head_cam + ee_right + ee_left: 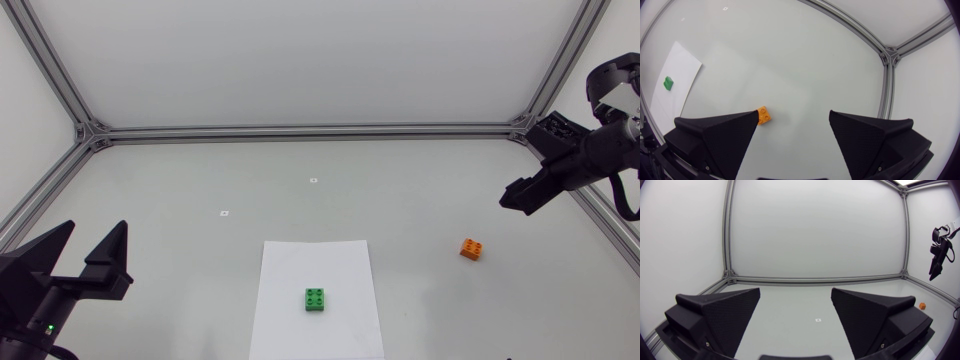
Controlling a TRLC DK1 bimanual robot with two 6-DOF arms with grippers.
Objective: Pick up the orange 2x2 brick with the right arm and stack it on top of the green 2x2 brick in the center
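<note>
Overhead, right gripper [793,117] hangs wide open near orange brick [473,248]; green brick [316,299] sits on paper [285,325].

A pale grey matte table [180,200] is shown. On it are laid a white paper sheet [340,265], a small orange plastic 2x2 brick [473,248] well apart to its right, and two tiny white square markers [313,180] farther back.

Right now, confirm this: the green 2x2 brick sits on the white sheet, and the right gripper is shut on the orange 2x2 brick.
No: the right gripper is open, and the orange 2x2 brick lies on the table, as the right wrist view shows. The green 2x2 brick is on the white sheet.
</note>
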